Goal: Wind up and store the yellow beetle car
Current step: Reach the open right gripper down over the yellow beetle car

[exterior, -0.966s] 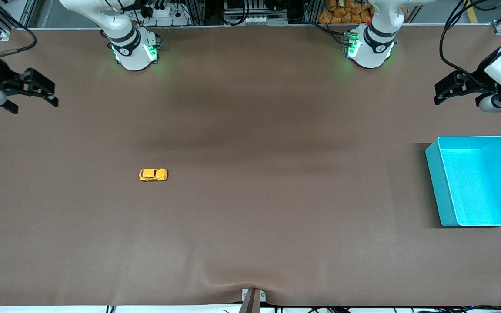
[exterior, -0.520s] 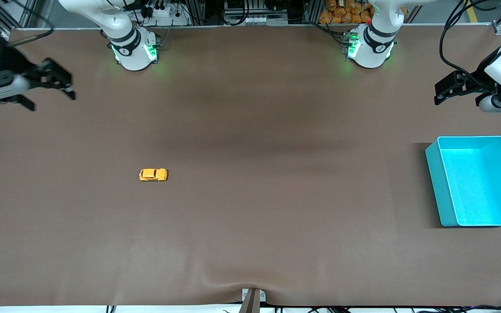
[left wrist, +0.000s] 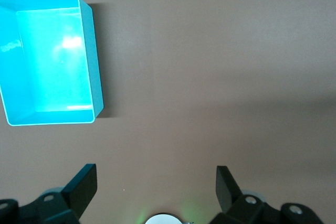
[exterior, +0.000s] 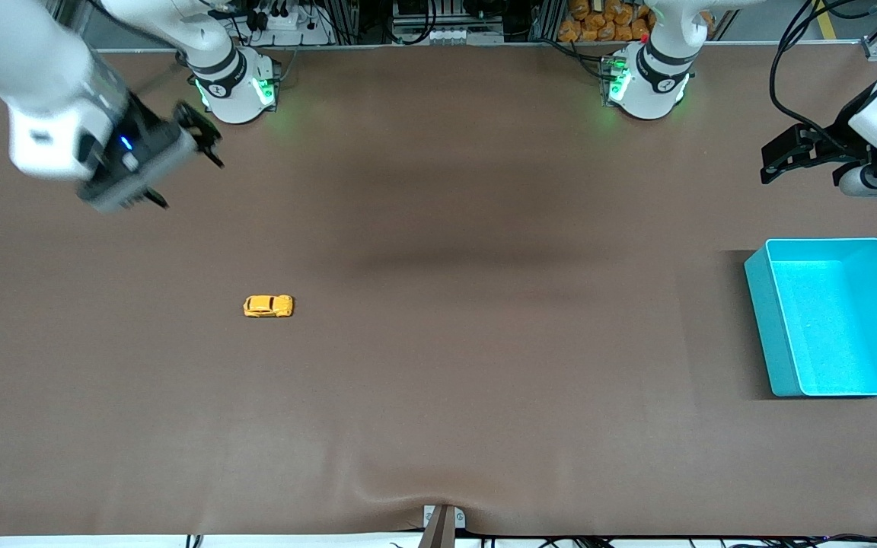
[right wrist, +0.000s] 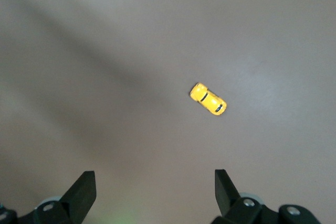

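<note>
Brown tabletop [exterior: 438, 426]: yellow beetle car [exterior: 268, 306] alone, long axis along the table, toward my right arm's end. Right gripper [exterior: 180, 156] open, aloft, closer to it. Left gripper [exterior: 777, 156] open, waiting beside teal bin [exterior: 764, 320].

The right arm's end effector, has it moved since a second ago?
Yes. The right end effector has swung inward from the table's edge toward the right arm's base, ending over bare table; the yellow beetle car lies untouched.

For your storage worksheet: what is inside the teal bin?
Nothing: the bin shows only its bare floor in the front and left wrist views. The car sits on the table toward the right arm's end.
</note>
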Motion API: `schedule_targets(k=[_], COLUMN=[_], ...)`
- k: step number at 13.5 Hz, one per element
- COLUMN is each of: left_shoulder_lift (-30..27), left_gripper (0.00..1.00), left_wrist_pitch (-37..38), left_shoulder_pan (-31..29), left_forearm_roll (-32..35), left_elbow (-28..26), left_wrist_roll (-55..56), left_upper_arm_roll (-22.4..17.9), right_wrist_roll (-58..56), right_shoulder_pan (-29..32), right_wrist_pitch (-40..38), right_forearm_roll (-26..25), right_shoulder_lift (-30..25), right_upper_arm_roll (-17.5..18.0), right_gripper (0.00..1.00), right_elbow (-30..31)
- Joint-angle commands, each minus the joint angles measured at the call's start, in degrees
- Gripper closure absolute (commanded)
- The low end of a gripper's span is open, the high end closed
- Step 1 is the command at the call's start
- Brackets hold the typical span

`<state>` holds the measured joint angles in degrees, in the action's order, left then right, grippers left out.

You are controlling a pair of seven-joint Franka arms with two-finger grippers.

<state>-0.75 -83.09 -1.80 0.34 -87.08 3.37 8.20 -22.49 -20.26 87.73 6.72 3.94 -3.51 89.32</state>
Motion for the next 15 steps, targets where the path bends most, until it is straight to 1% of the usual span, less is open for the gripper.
schedule_targets(k=[1,2,3,4,6,7,8,9,11,12,13,15], left_shoulder_lift=[-0.8,-0.8,-0.8,-0.8,-0.8,-0.8,-0.8,-0.8,-0.8,-0.8,-0.8,-0.8], left_gripper=[0.0,0.0,0.0,0.0,0.0,0.0,0.0,0.0,0.0,0.0,0.0,0.0], left_wrist_pitch=[0.4,0.4,0.4,0.3,0.4,0.4,0.4,0.4,0.4,0.4,0.4,0.4], left_shoulder_pan=[-0.5,-0.5,-0.5,-0.5,-0.5,-0.5,-0.5,-0.5,-0.4,-0.5,-0.5,-0.5], left_forearm_roll=[0.0,-0.1,0.0,0.0,-0.1,-0.1,-0.1,-0.1,-0.1,-0.1,-0.1,-0.1], left_elbow=[-0.1,-0.1,-0.1,-0.1,-0.1,-0.1,-0.1,-0.1,-0.1,-0.1,-0.1,-0.1], left_wrist_roll=[-0.5,-0.5,-0.5,-0.5,-0.5,-0.5,-0.5,-0.5,-0.5,-0.5,-0.5,-0.5], left_upper_arm_roll=[0.3,0.3,0.3,0.3,0.2,0.3,0.3,0.3,0.3,0.3,0.3,0.3], right_wrist_roll=[-6.6,-11.7,-16.9,-21.6,-31.7,-40.4,-42.8,-43.5,-44.0,-44.2,-44.3,-46.1], right_shoulder_pan=[-0.3,-1.1,-1.0,-0.6,0.8,1.9,1.9,1.6,1.4,1.2,1.3,1.8], right_wrist_pitch=[0.3,3.8,8.7,14.9,27.0,31.2,34.1,35.9,40.4,43.8,45.9,46.5], right_forearm_roll=[0.7,-1.0,-3.7,-4.9,-5.3,-5.3,-5.3,-5.8,-11.3,-12.3,-12.3,-12.5], right_shoulder_lift=[8.4,9.3,9.3,9.3,10.4,12.0,12.3,12.8,15.1,15.7,16.2,18.2], right_upper_arm_roll=[-0.4,-0.4,-0.4,-0.4,-0.4,-0.4,-0.4,-0.4,-0.4,-0.4,-0.4,-0.4], right_gripper=[0.0,0.0,0.0,0.0,0.0,0.0,0.0,0.0,0.0,0.0,0.0,0.0], right_elbow=[-0.4,1.7,5.3,9.8,18.0,20.3,22.5,23.6,24.1,25.5,26.3,26.5])
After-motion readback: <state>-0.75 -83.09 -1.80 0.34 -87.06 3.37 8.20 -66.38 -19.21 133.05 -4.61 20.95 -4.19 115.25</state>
